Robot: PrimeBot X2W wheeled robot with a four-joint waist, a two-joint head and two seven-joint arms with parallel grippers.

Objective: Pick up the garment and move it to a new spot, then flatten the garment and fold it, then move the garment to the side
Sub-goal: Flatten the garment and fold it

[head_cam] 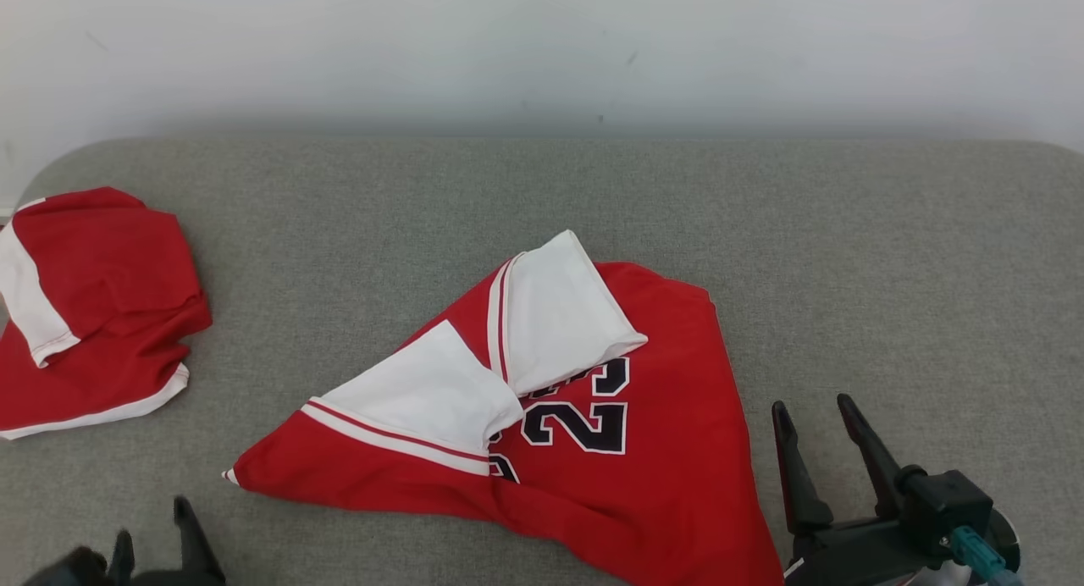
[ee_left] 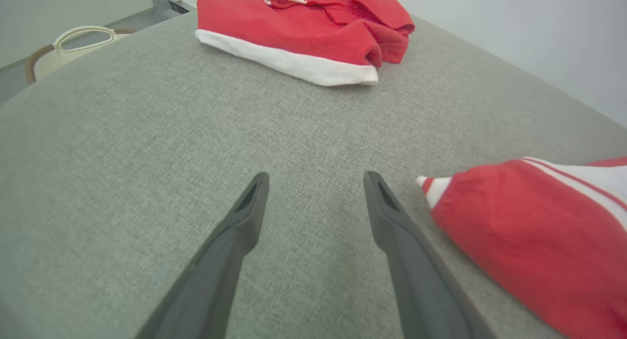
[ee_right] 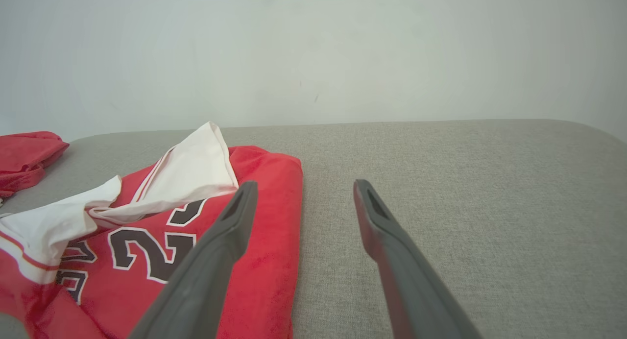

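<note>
The garment (head_cam: 644, 450) is a red jersey with white trim and black numbers, lying rumpled in the middle of the grey padded surface, its white-edged parts folded over on top. Its red corner (ee_left: 529, 231) lies just right of my left gripper (ee_left: 316, 180), which stands open over bare fabric with nothing between its fingers. At the head view's lower left edge the left gripper (head_cam: 152, 522) shows its fingertips. My right gripper (head_cam: 809, 408) is open beside the jersey's right edge; the jersey (ee_right: 147, 241) lies to its left, nothing held in the right gripper (ee_right: 303, 184).
A second red and white garment (head_cam: 85, 315) lies bunched at the far left of the surface (head_cam: 847, 256); it also appears ahead of the left gripper (ee_left: 313, 35). A pale wall runs behind. A cream handled object (ee_left: 73, 42) sits beyond the surface's edge.
</note>
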